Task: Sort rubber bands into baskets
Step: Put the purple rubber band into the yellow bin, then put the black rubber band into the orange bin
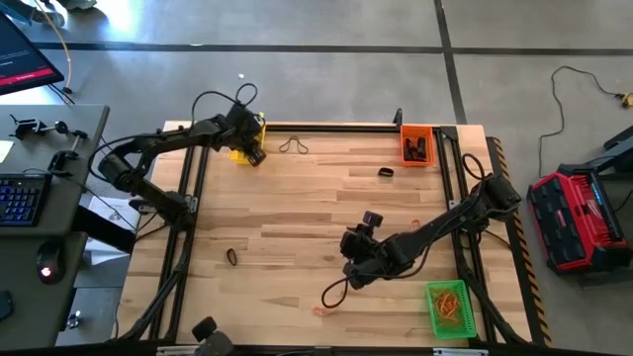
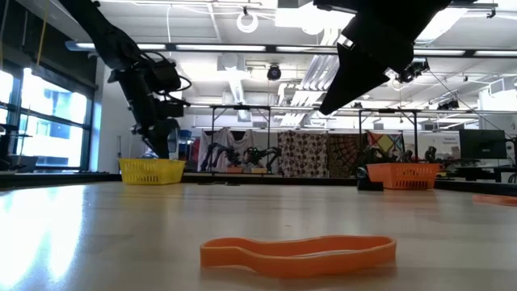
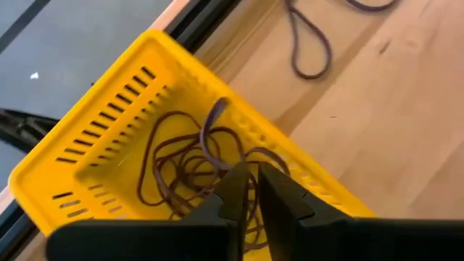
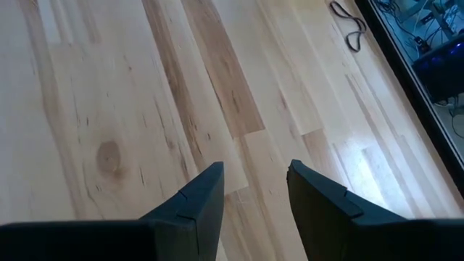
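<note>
From above, the left end effector (image 1: 254, 154) hangs over the yellow basket (image 1: 244, 155) at the far left edge of the tabletop (image 1: 297, 227). The right end effector (image 1: 353, 277) hovers over bare wood near the middle. The orange basket (image 1: 416, 144) sits at the far right corner, the green basket (image 1: 448, 309) at the near right. Loose bands lie scattered: a black band (image 1: 231, 257) near the left side, another black one (image 1: 385, 172) by the orange basket.

At table height, an orange band (image 2: 299, 252) lies flat in the foreground.

The left wrist view shows that end effector's fingers (image 3: 235, 190) nearly together, with a slim gap, above a tangle of dark purple-brown bands (image 3: 192, 170) in the yellow basket.

The right wrist view shows its fingers (image 4: 206, 196) apart and empty above the wood.
</note>
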You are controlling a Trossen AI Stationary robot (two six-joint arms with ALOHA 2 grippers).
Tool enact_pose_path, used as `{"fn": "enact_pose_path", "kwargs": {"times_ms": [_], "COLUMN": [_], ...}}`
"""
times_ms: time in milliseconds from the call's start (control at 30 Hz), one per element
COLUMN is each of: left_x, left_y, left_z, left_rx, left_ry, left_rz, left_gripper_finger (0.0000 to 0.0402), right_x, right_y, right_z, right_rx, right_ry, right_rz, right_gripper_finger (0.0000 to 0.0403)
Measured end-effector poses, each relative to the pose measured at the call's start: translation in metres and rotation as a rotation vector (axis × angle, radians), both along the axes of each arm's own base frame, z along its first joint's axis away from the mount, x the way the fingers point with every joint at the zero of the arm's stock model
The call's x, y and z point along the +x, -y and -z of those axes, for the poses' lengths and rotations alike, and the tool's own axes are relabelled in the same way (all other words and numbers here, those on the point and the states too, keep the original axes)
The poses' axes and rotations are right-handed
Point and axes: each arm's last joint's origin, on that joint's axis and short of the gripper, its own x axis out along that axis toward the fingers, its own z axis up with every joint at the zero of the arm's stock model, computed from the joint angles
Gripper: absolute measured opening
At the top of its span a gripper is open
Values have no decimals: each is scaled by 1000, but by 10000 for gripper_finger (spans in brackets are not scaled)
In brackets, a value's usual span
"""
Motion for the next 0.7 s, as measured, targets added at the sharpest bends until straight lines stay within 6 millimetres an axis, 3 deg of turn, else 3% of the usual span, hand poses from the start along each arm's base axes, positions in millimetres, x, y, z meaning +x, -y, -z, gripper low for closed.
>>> {"fn": "enact_pose_path", "kwargs": {"times_ms": [400,700], "left_x": [9,11], "left_y": [10,43], "left_z": [-3,-23], "left_rx": [33,214], "left_ry": [-18,214], "left_rz": [59,122], "left_gripper_finger": [107,57], "right_x": [5,26], "right_y": [11,40], "right_z": [2,0], "right_rx": [74,196], "right_ry": [-43,-24], "right_rz": [6,-8], "right_gripper_finger": [142,116]}}
